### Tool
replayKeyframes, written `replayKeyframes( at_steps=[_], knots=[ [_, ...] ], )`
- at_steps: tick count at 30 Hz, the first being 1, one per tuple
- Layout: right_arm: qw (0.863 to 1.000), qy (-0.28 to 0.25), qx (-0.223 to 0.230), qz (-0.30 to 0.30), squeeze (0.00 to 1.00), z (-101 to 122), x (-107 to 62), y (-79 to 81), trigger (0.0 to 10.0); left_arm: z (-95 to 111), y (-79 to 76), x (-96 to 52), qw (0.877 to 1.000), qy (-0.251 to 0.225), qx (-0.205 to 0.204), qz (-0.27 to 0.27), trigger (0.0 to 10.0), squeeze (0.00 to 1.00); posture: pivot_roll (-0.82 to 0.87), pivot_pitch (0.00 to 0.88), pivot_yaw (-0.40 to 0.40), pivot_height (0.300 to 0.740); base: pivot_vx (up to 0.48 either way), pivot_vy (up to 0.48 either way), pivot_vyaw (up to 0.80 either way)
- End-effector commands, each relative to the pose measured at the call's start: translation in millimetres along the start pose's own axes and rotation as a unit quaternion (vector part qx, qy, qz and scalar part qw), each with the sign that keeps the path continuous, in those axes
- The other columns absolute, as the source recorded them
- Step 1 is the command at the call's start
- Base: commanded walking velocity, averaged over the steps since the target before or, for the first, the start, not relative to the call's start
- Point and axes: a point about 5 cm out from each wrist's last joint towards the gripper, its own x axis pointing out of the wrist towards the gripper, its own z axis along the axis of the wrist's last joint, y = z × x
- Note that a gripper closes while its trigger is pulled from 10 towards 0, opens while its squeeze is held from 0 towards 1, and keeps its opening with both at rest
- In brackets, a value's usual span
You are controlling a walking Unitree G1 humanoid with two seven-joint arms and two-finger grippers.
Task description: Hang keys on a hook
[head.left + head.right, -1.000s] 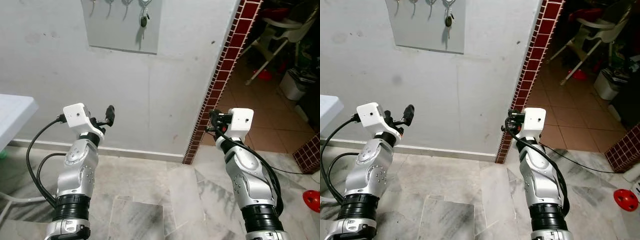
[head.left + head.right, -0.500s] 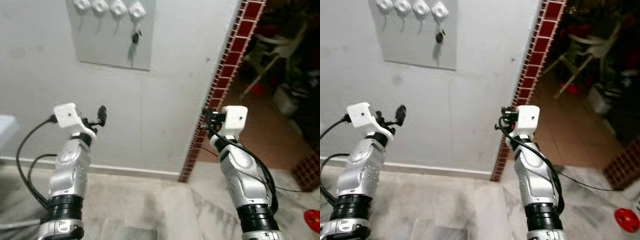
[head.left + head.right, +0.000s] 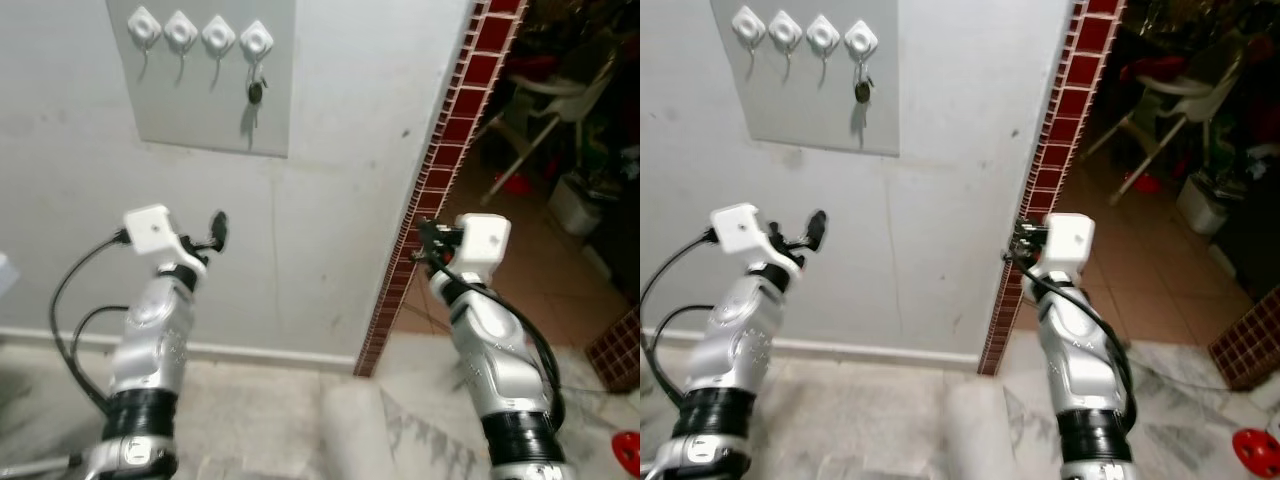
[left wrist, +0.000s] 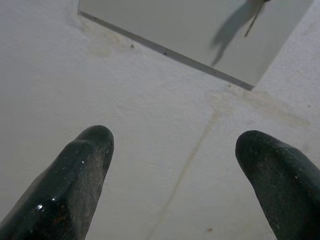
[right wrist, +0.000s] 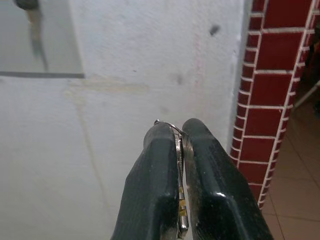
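Note:
A grey panel [image 3: 180,110] on the white wall carries several white hooks [image 3: 181,32]. One dark key [image 3: 256,93] hangs from the rightmost hook [image 3: 256,40]. My right gripper [image 3: 428,240] is raised near the brick wall corner, below and right of the panel. It is shut on a set of keys, whose metal ring [image 5: 178,146] shows between the pressed fingers [image 5: 155,170]. My left gripper [image 3: 214,232] is held up below the panel, facing the wall. It is open, with nothing between its fingers [image 4: 80,170].
A strip of red tiles [image 3: 455,150] edges the wall corner on the right. Beyond it lies a tiled room with a white chair [image 3: 550,100] and a white bin [image 3: 572,198]. A red object [image 3: 628,452] lies on the marble floor [image 3: 300,430].
The camera has tilted up, so the panel now sits lower and its hooks are fully in view. Both arms hold much the same raised pose.

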Motion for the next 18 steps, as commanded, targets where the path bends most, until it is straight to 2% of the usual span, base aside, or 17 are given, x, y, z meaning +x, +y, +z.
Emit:
replayKeyframes(
  at_steps=[1, 6, 12, 14, 16, 18],
  knots=[
    [1.000, -0.003, -0.004, -0.020, 0.00, 3.8, -1.4, -11.6, 10.0, -1.8, -9.1, 1.3, 1.000, 0.006, -0.008, -0.011, 10.0, 0.00, -0.02, 0.000, -0.070, 0.740, 0.000, 0.000, 0.00],
    [0.999, -0.015, -0.005, -0.031, 0.00, 8.3, -2.2, -18.9, 10.0, 0.8, -8.2, 2.2, 1.000, 0.006, 0.000, -0.021, 10.0, 0.00, -0.02, 0.000, -0.072, 0.740, 0.000, 0.000, 0.00],
    [0.999, -0.016, -0.033, -0.029, 0.00, 11.1, -5.5, -30.6, 10.0, 4.0, -9.3, 0.9, 0.998, 0.008, 0.019, -0.054, 10.0, 0.00, -0.02, 0.000, -0.069, 0.740, 0.000, 0.000, 0.00],
    [0.998, -0.015, -0.051, -0.025, 0.00, 10.5, -8.1, -35.4, 10.0, 1.6, -9.7, -1.7, 0.997, 0.014, 0.034, -0.070, 10.0, 0.00, -0.02, 0.000, -0.059, 0.740, 0.000, 0.000, 0.00],
    [0.996, -0.015, -0.081, -0.019, 0.00, 7.2, -13.3, -41.5, 10.0, -10.0, -12.2, -7.2, 0.994, 0.037, 0.054, -0.092, 10.0, 0.00, -0.03, 0.000, -0.049, 0.740, 0.000, 0.000, 0.00],
    [0.996, -0.015, -0.092, -0.018, 0.00, 3.9, -16.2, -43.6, 10.0, -15.3, -14.2, -10.2, 0.992, 0.045, 0.058, -0.100, 10.0, 0.00, -0.03, 0.000, -0.045, 0.740, 0.000, 0.000, 0.00]
  ],
)
